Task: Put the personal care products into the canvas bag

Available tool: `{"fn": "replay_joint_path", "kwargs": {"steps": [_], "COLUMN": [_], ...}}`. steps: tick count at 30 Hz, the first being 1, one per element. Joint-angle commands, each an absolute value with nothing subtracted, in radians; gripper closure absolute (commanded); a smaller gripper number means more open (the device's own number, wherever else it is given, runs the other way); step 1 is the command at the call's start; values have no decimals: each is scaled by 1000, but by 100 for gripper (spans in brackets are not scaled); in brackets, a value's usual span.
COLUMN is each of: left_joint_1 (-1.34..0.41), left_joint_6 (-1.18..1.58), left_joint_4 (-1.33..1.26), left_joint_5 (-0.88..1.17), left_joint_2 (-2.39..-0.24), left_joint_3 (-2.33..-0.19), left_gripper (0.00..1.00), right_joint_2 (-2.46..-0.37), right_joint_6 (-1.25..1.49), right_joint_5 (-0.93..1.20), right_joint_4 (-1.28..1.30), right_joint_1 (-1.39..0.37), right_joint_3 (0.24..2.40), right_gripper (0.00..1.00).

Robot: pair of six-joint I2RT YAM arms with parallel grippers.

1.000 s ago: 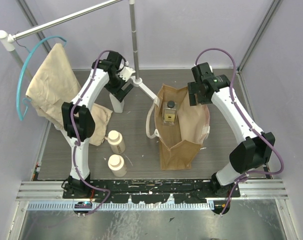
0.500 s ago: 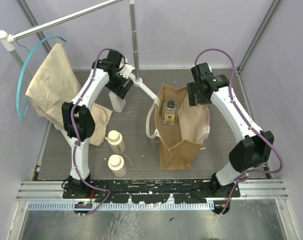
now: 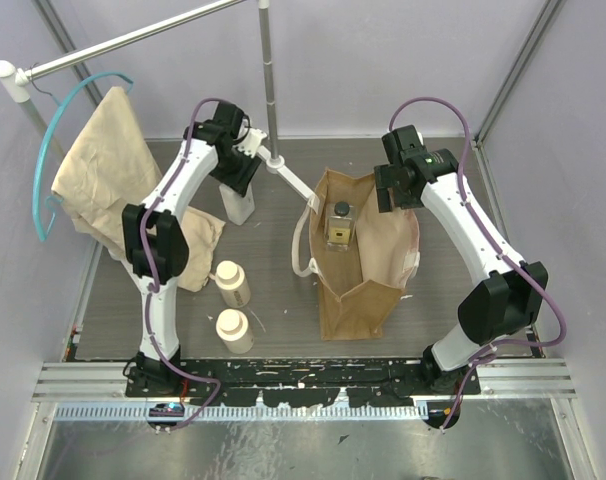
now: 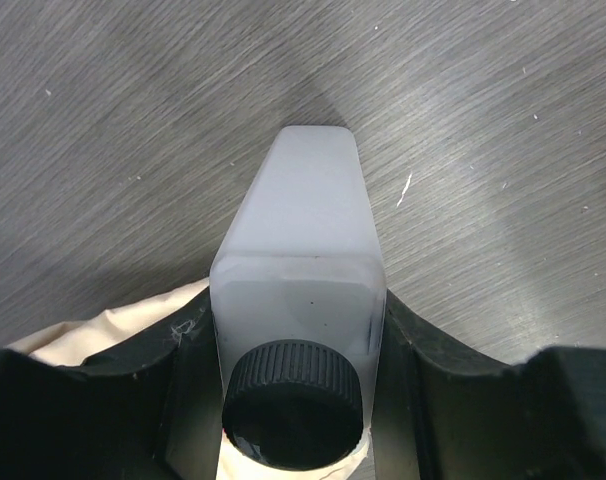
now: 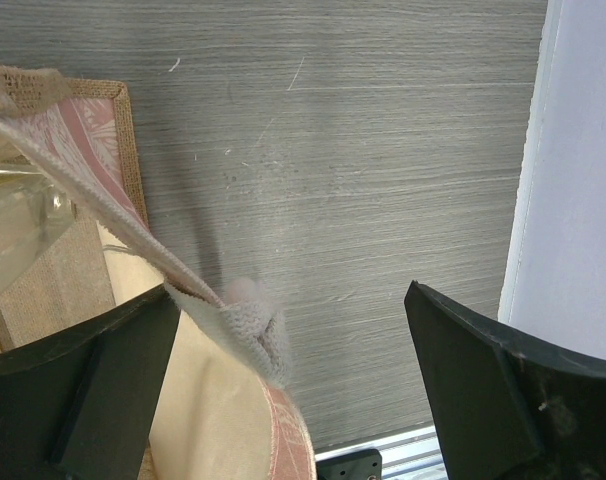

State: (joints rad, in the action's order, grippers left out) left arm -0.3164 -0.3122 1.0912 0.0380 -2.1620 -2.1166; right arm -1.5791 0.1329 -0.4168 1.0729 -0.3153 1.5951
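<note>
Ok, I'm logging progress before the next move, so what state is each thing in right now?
Left gripper: shut on the white bottle.
White bottle: upright, capped.
Bag: upright, mouth open.
Bottle in bag: inside, capped.
Right gripper: open, empty, beside the bag's strap.
Far cream bottle: standing on table, capped.
Near cream bottle: standing on table, capped.
Cloth: hanging from hanger.
</note>
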Motion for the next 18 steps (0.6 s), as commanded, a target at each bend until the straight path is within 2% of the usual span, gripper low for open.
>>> {"fn": "replay_joint_path", "kwargs": {"steps": [1,8,18], "left_joint_1": [-323,-373,-436], "left_joint_6": [-221,-115,110], "left_joint_4": [1040,734,510], "left_joint_5": [73,113,450], "left_joint_2": [-2068,-1766,-1515], "left_joint_3": [-2043,-1923,-1881], "left_gripper": [100,100,100], "right_joint_2": [-1546,-1549,-1550], "right_joint_6": [121,117,102], "right_joint_5": [-421,-411,-420], "right_joint_4": [1049,1051,1051], "right_joint_1": [-320,-319,-319], "right_joint_3": [1605,1614,1634], "right_gripper": [0,0,0]}}
